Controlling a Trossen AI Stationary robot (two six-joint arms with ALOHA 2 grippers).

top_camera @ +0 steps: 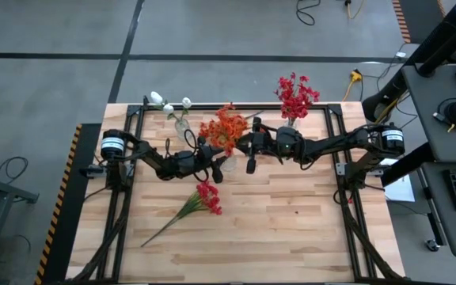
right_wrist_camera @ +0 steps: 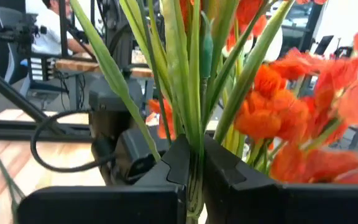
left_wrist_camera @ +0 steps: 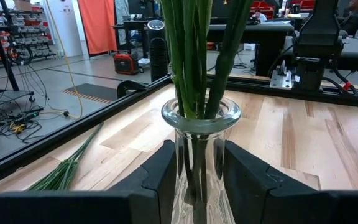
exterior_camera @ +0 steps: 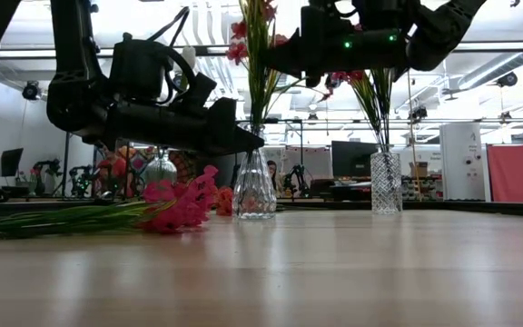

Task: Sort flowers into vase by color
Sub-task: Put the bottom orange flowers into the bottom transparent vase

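A clear glass vase (exterior_camera: 255,191) with orange flowers (top_camera: 224,128) stands on the table's middle. My left gripper (left_wrist_camera: 194,177) reaches it level from the table's left and is shut on it. My right gripper (right_wrist_camera: 195,165) comes from the right, higher up, and is shut on the green stems (exterior_camera: 261,64) above the vase. A red spray (top_camera: 204,198) lies flat on the table nearer the front. Red flowers (top_camera: 295,96) stand in a vase (exterior_camera: 385,182) at the far right, white flowers (top_camera: 169,104) in a vase (exterior_camera: 160,168) at the far left. My left gripper has the vase's narrow neck (left_wrist_camera: 199,155), just under the rim, pinched between its two fingers (left_wrist_camera: 163,171). The fingers come level from the table's left. The vase stands upright with its base on the table. My right gripper pinches a green stem (right_wrist_camera: 194,146) of the orange flowers between its two fingers, which come about level from the table's right and lie across it. The stem stands upright among the others; its lower end runs down toward the vase, out of this view.
A black frame rail (top_camera: 236,109) runs round the wooden table (top_camera: 291,229); both far vases stand close to its far side. The table's near half holds only the red spray. The room behind shows desks, stands and a seated person (right_wrist_camera: 48,31).
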